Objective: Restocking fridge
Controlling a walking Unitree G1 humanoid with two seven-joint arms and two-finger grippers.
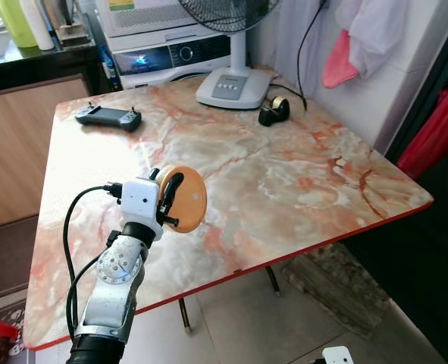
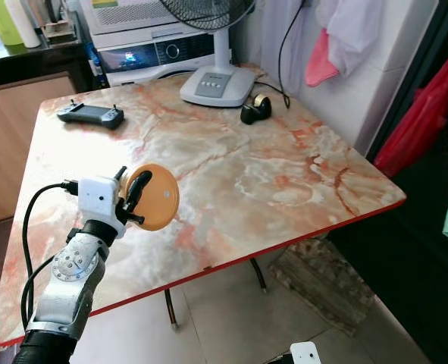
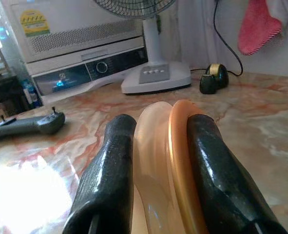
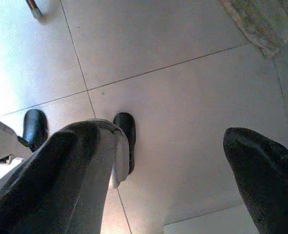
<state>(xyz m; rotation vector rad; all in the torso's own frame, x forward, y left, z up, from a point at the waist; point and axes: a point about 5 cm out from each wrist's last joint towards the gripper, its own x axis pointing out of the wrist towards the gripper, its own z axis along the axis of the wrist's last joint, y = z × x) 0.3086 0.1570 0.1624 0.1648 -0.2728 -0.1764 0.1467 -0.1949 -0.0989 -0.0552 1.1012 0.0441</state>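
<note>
While the left tool [image 1: 176, 199] grips a flat orange round lid [image 1: 186, 199] above the marble counter [image 1: 299, 174], right tool [image 4: 173, 161] hangs spread; carrying step, fridge must be found next

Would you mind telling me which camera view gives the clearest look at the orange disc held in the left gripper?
The left eye view: the orange disc shows its whole round face, clamped in the left gripper above the marble table. The right eye view shows it similarly. The left wrist view shows it edge-on between the fingers.
</note>
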